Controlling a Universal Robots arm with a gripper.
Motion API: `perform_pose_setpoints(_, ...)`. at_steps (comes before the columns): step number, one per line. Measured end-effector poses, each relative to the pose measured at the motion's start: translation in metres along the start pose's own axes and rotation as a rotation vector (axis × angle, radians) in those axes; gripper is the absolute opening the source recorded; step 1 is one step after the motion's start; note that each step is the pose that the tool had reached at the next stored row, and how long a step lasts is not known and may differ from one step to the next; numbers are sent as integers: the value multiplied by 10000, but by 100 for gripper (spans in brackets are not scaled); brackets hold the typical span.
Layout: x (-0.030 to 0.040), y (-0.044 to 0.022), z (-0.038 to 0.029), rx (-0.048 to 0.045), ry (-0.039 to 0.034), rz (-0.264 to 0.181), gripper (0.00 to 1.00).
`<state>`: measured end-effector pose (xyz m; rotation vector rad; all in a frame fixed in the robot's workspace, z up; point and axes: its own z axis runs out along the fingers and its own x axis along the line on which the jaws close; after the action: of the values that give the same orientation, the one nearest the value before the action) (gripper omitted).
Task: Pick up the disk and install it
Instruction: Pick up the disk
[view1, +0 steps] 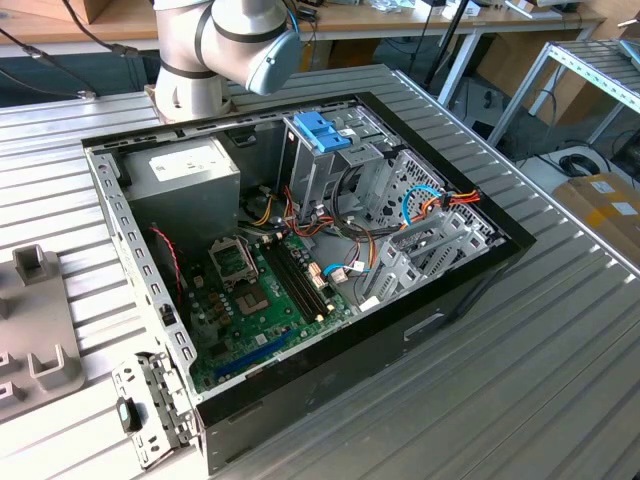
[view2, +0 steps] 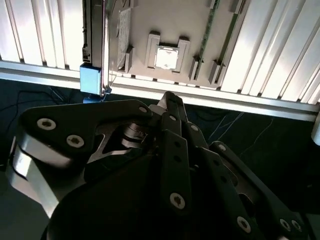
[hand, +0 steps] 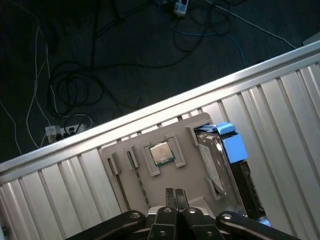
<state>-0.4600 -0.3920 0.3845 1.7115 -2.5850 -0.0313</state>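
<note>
The disk (hand: 215, 162) stands on edge in a slot of a grey holder tray (hand: 195, 175), its light-blue carrier frame (hand: 231, 145) at the end nearest the table's rim. In the second wrist view the disk (view2: 94, 35) appears edge-on with the blue frame end (view2: 91, 80). My gripper (hand: 175, 194) hangs above the tray, over the slot with a processor chip (hand: 161, 152) and to one side of the disk. Its fingertips (view2: 170, 102) are pressed together with nothing between them. It does not touch the disk.
The open computer case (view1: 470, 290) lies on the ribbed metal table (view1: 560, 380), with a blue latch piece (view1: 322, 130) on the drive cage and a grey power-supply box (view1: 185, 170). Memory sticks (hand: 122, 185) stand in the tray. Cables lie on the floor (hand: 75, 80) beyond the table's edge.
</note>
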Motion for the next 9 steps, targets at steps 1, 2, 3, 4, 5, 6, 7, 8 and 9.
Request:
perform_pose_setpoints(1,0,0,1,-3,-7,161,10)
perform_pose_setpoints(2,0,0,2,-11,-20,488,10)
perform_pose_setpoints(3,0,0,3,-15,-26,663,10)
perform_pose_setpoints(4,0,0,4,-19,-31,803,10)
perform_pose_setpoints(5,0,0,4,-24,-41,811,10)
perform_pose_setpoints(6,0,0,4,-24,-42,773,10)
perform_pose_setpoints(7,1,-1,4,-19,-34,547,10)
perform_pose_setpoints(8,1,-1,5,-14,-27,357,10)
perform_pose_setpoints(9,0,0,5,-5,-12,-23,10)
